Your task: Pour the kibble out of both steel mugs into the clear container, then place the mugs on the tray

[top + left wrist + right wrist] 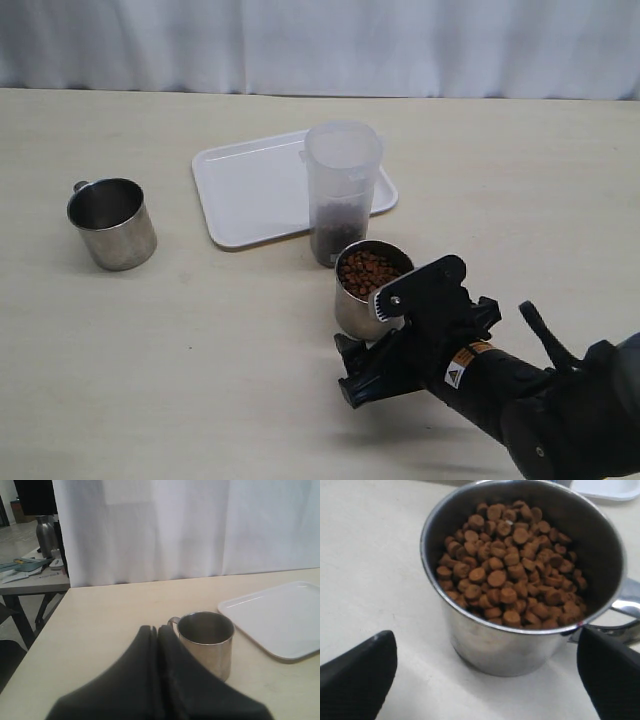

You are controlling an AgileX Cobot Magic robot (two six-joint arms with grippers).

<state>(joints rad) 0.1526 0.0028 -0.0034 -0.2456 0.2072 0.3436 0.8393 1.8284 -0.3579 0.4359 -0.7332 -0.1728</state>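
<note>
— Right gripper [388,335], report.
— My jaws are apart. Tray [250,190] at the back, clear container [342,190] at its front edge, full mug [360,305] just beside that, between my jaws, not yet gripped.
— Step?
— Second pour, I judge: clamp, lift, tip the kibble [368,272] over the rim.

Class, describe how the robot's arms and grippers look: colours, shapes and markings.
The right arm is black and chunky, with a yellow warning label and a silvery bracket at its front end. Its fingers are black, rounded and finely textured. The left fingers are dark, blurred wedges.
</note>
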